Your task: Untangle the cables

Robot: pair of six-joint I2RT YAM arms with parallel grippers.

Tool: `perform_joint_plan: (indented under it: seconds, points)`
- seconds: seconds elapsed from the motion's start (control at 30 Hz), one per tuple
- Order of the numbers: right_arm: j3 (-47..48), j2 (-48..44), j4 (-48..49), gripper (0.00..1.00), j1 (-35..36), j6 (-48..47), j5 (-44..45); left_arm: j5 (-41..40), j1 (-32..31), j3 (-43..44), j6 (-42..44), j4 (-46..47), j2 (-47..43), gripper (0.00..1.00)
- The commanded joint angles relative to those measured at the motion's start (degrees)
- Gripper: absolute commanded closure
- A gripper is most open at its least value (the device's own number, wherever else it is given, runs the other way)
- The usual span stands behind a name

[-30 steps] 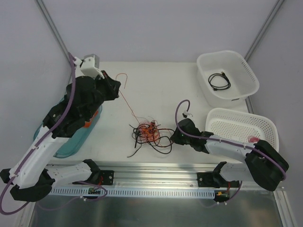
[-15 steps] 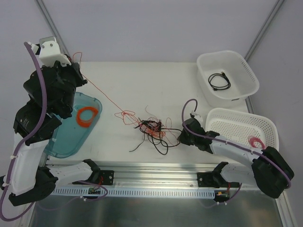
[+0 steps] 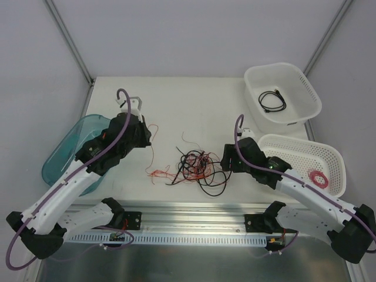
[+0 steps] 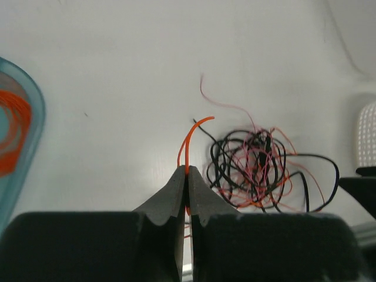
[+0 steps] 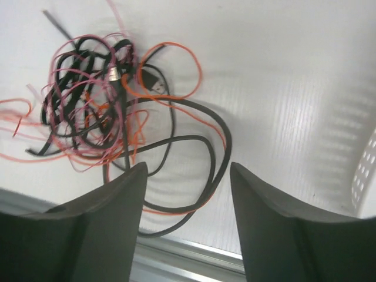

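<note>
A loose knot of black, orange and red cables lies on the table, midway between the arms. The left gripper, jaws pinched on one orange strand, stands just left of the knot, apparently to draw that wire free. The right gripper hovers over the knot's right side, jaws apart and empty, seemingly ready to pin the rest.

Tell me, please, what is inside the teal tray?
An orange coil lies in the tray, shown at the left wrist view's edge. From above, the left arm covers much of the tray, so the rest is hidden.
</note>
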Motion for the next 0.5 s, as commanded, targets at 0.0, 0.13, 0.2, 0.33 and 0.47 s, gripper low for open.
perform_joint_plan:
  seconds: [0.0, 0.13, 0.2, 0.33, 0.47]
  points:
    - [5.7, -2.3, -3.1, 0.35, 2.6, -12.1, -4.9, 11.4, 0.3, -7.0, -9.0, 6.1, -1.1, 1.00]
    - [11.3, -1.2, -1.7, 0.28, 6.7, -17.9, -10.3, 12.3, 0.3, -11.3, -12.1, 8.6, -2.6, 1.00]
    - [12.7, 0.5, 0.5, 0.26, 9.2, -19.4, -13.1, 12.1, 0.3, -12.5, -12.6, 8.9, -3.2, 1.00]
    - [14.5, 9.1, 7.7, 0.26, 13.4, -21.2, -22.0, 11.3, 0.3, -13.8, -14.4, 9.1, -5.1, 1.00]
    - [15.6, 18.5, 14.7, 0.27, 15.8, -21.2, -26.0, 10.5, 0.3, -14.7, -15.8, 9.1, -6.5, 1.00]
